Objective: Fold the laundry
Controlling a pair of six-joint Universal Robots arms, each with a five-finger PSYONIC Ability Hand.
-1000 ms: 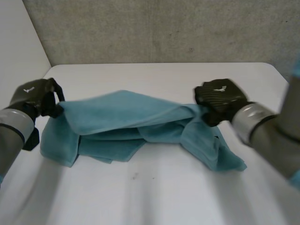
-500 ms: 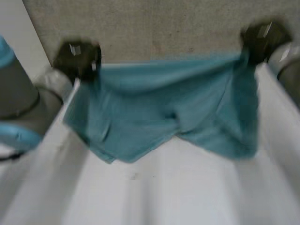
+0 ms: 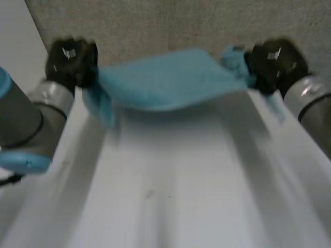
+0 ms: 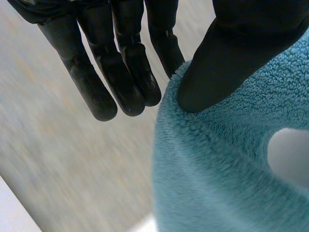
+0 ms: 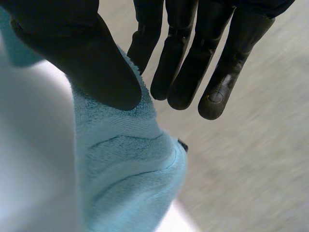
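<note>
A teal towel (image 3: 165,80) hangs in the air above the far part of the white table (image 3: 170,181), stretched between both hands. My left hand (image 3: 70,62) holds its left end; in the left wrist view the thumb (image 4: 227,63) pinches the towel (image 4: 227,164) against the nearest finger. My right hand (image 3: 271,62) holds the right end; in the right wrist view the thumb (image 5: 91,63) presses the towel (image 5: 125,164) against the nearest finger. The towel sags a little in the middle, and a flap hangs down by the left hand.
A grey concrete wall (image 3: 170,26) stands behind the table. Both grey forearms (image 3: 26,124) reach forward along the table's sides. A white wall (image 3: 20,41) lies at the far left.
Both hands have lifted the towel off the table and swung it up and away toward the far edge. The hanging cloth has flipped up and now stretches flatter between the hands.
</note>
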